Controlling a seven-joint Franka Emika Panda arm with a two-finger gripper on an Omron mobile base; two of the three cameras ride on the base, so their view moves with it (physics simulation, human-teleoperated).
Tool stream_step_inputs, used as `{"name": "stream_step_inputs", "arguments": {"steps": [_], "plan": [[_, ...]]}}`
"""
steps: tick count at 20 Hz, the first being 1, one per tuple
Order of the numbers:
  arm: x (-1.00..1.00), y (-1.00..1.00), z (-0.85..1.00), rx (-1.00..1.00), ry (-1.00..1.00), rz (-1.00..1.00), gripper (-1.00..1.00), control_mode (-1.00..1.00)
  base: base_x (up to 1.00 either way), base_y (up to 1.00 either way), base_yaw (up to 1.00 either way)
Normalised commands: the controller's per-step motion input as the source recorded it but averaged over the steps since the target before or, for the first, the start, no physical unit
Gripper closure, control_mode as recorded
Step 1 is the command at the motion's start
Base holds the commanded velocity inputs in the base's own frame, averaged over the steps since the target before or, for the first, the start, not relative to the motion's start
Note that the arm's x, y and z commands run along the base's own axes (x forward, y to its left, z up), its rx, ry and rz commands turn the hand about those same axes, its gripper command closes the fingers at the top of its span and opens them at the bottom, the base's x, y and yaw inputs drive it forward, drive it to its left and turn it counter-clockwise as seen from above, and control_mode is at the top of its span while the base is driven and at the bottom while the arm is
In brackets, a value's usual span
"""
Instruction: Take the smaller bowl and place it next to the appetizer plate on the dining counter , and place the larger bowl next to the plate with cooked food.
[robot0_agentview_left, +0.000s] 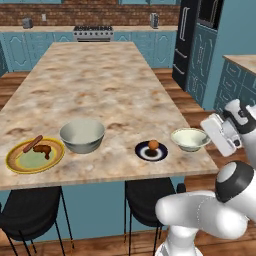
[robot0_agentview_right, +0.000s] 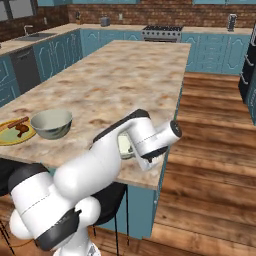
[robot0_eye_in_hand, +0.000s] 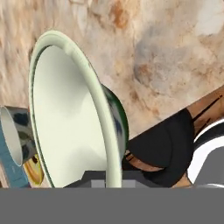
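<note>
Looks nearly done: the deep grey-beige larger bowl (robot0_agentview_left: 82, 135) sits on the marbled bench (robot0_agentview_left: 100, 85) just beside the yellow-rimmed plate with sausage (robot0_agentview_left: 35, 155), near the front edge. The small shallow cream-green bowl (robot0_agentview_left: 190, 139) is by the small dark appetizer plate (robot0_agentview_left: 151, 151) near the front right corner, jaws pinched on its rim, so moving it closer to that plate, setting it down and letting go is what's left.

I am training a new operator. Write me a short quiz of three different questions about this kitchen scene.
1. True or false: the larger bowl stands beside the plate with cooked food.
2. Which item lies between the two bowls? A) a cup B) the small dark plate C) a fork
3. Fill in: the gripper is ___ on the rim of the smaller bowl.

Key: 1 true; 2 B; 3 shut
</note>
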Motion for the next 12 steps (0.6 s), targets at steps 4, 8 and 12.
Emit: {"name": "stream_step_inputs", "arguments": {"steps": [4, 8, 12], "plan": [[0.8, -0.06, -0.73, 0.0, 0.0, 0.0, 1.0, -1.0, 0.0, 0.0, 0.0], [0.78, -0.2, -0.66, 0.0, 0.0, 0.0, 1.0, -1.0, 0.0, 0.0, 0.0], [0.71, -0.36, -0.6, 0.0, 0.0, 0.0, 1.0, -1.0, 0.0, 0.0, 0.0]]}}
